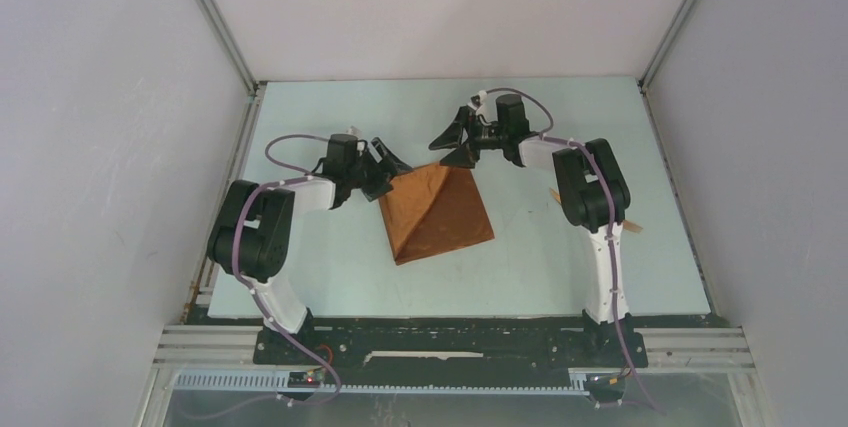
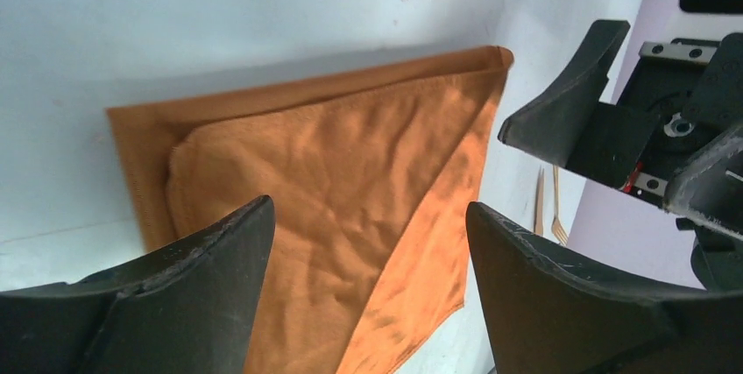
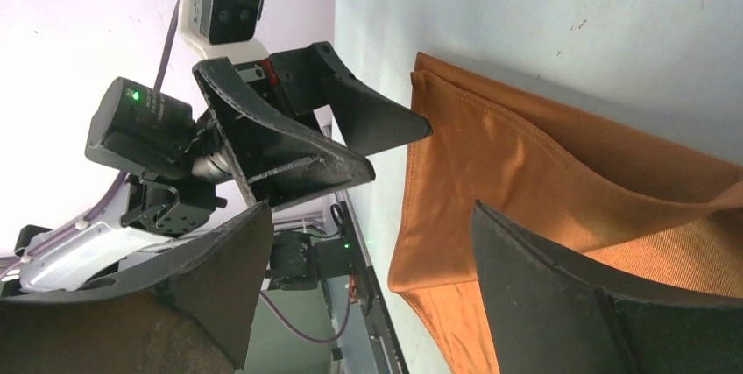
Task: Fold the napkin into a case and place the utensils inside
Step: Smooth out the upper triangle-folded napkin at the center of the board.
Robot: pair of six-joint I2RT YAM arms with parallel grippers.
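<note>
Left tool (image 1: pixel 393 160) first: we see its two fingers (image 2: pixel 201 269) spread wide with nothing between them, poised at the far left edge of the napkin (image 1: pixel 437 212). Right tool (image 1: pixel 450 144), same story: jaws apart and holding nothing, hanging just beyond the cloth's far corner. The two tools face each other over that corner (close, but we cannot tell whether either fingertip actually touches the cloth). The napkin lies flat on the desk (image 1: pixel 300 277) between the two arms, folded over on itself. A diagonal crease runs from its far corner toward the near edge, and the hem of the lower layer shows along one side. Off to the right, the utensils (image 2: pixel 557 229) lie on the desk, well apart from the cloth and partly hidden behind the right arm (image 1: pixel 590 197) in the overhead view.
</note>
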